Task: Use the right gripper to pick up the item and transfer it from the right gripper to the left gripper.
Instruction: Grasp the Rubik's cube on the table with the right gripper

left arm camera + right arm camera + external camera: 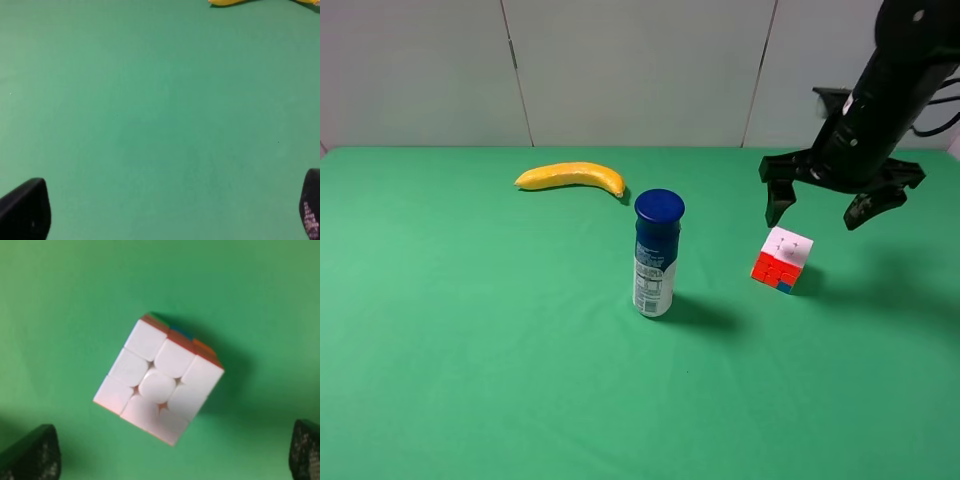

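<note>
The left gripper is outside the high view. Its own camera shows both black fingers spread wide at the edges of the picture, with nothing between them but the bare green table. Far ahead of this gripper, a strip of the banana shows at the border. In the high view the banana lies on the table well off to the left of the right gripper. The blue-capped bottle stands upright nearer to that gripper, though clear of it on its left and a little lower in the picture. The cube rests on the table just below the right gripper, turned at an angle with its white face up and red and orange squares on its near side. It sits closer to the gripper's left finger than to its right. The gripper hangs above it with its jaws fully spread, touching nothing. Its wrist camera shows the cube in the gap ahead of the right gripper, apart from both fingers.
</note>
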Controlling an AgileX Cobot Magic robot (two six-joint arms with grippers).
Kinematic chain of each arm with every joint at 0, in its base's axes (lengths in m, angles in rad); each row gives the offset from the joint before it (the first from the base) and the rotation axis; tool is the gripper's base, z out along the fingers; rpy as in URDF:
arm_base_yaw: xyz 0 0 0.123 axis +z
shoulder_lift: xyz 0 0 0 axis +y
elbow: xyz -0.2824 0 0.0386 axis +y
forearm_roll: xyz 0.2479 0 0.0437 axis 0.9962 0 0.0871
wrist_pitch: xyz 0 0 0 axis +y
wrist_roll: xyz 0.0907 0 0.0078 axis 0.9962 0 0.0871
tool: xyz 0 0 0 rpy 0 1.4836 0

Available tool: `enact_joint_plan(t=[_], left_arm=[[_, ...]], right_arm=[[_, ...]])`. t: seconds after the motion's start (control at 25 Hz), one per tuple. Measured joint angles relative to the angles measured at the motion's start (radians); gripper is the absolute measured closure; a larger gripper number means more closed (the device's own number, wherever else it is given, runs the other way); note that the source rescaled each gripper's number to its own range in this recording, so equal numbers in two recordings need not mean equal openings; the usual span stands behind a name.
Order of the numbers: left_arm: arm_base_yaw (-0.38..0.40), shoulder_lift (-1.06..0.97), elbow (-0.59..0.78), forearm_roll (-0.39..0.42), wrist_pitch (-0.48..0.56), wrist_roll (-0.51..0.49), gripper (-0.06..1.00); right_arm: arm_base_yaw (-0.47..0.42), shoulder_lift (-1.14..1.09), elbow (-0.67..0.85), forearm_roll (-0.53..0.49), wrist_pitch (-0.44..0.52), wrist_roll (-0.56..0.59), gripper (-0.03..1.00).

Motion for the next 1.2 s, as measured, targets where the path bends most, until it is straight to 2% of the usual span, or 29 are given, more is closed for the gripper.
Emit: enact_joint_plan(t=[0.4,0.68,0.96,1.2], left_arm=[[0.0,0.0,0.0,0.0,0.0,0.0,-0.06],[0.0,0.0,0.0,0.0,0.0,0.0,-0.06],[0.0,0.0,0.0,0.0,0.0,0.0,-0.06],[0.0,0.0,0.0,0.0,0.0,0.0,-0.06]], right_arm=[[0.001,0.104,0.0,0.013,-0.075,0.075,-0.03],[0.001,0.157,-0.001,0.008,-0.127,0.17,-0.03],[0.001,0.217,-0.001,0.01,-0.144,0.221,-0.03],[0.001,0.231,-0.001,0.01,-0.158,0.332,-0.03]])
